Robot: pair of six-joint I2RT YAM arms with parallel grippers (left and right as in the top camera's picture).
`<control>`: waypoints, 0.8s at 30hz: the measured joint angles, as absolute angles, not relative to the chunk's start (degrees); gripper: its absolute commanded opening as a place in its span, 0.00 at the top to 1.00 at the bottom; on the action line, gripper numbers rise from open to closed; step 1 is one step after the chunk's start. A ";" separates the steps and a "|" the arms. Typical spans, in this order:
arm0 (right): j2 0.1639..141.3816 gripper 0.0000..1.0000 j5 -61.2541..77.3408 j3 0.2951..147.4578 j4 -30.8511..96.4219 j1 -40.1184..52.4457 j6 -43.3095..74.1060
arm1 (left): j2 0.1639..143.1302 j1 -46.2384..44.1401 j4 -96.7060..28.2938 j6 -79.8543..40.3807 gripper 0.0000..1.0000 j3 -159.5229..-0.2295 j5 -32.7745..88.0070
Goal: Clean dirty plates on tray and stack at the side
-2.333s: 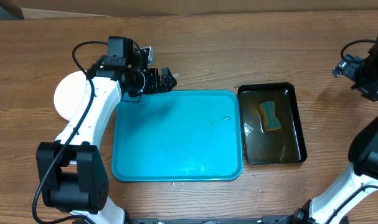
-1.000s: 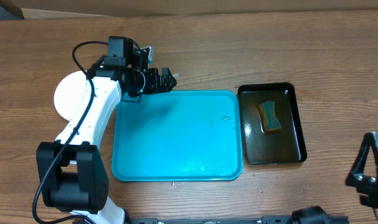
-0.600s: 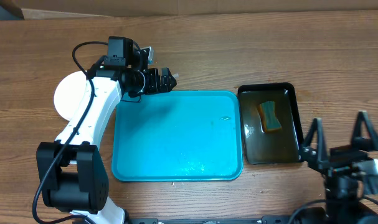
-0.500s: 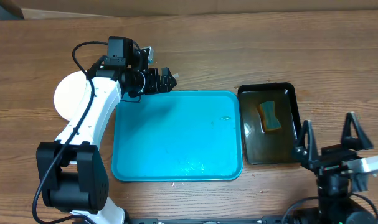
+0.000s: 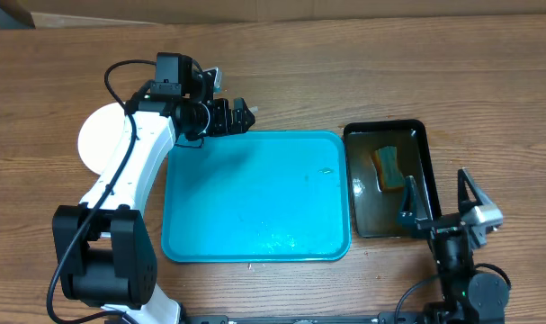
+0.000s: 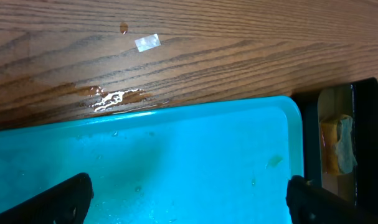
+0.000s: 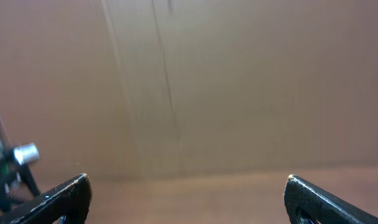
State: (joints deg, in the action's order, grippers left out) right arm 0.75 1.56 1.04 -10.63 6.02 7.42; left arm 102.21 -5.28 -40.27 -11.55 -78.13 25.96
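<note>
The teal-blue tray (image 5: 255,198) lies in the middle of the table with no plates on it; it also shows in the left wrist view (image 6: 176,155), wet with small specks. A white plate (image 5: 97,139) lies on the table left of the tray, partly hidden by the left arm; I cannot tell whether more plates lie under it. My left gripper (image 5: 241,115) is open and empty over the tray's far left corner; its fingers show in the left wrist view (image 6: 189,199). My right gripper (image 5: 439,198) is open and empty, fingers pointing forward, about level, near the front right; the right wrist view (image 7: 189,193) shows only blurred background.
A smaller black tray (image 5: 427,171) holding brownish water and a yellow-and-blue sponge (image 5: 389,168) stands right of the teal tray; it shows at the right of the left wrist view (image 6: 363,124). A wet patch (image 6: 114,96) and a tape scrap (image 6: 147,42) lie beyond the tray's far edge.
The right arm has swung from the far right edge down to the front right beside the black tray, its open fingers now pointing forward, about level. The left arm has not moved.
</note>
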 measured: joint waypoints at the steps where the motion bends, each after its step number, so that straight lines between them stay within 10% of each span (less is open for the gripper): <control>1: 0.75 0.00 1.63 1.04 -7.33 6.02 7.42 | 102.21 -5.28 -40.25 -11.55 0.00 -78.13 25.93; 24: 0.69 0.00 2.13 1.06 5.13 6.02 -6.42 | 102.21 -5.26 -40.25 -11.55 0.00 -78.13 25.93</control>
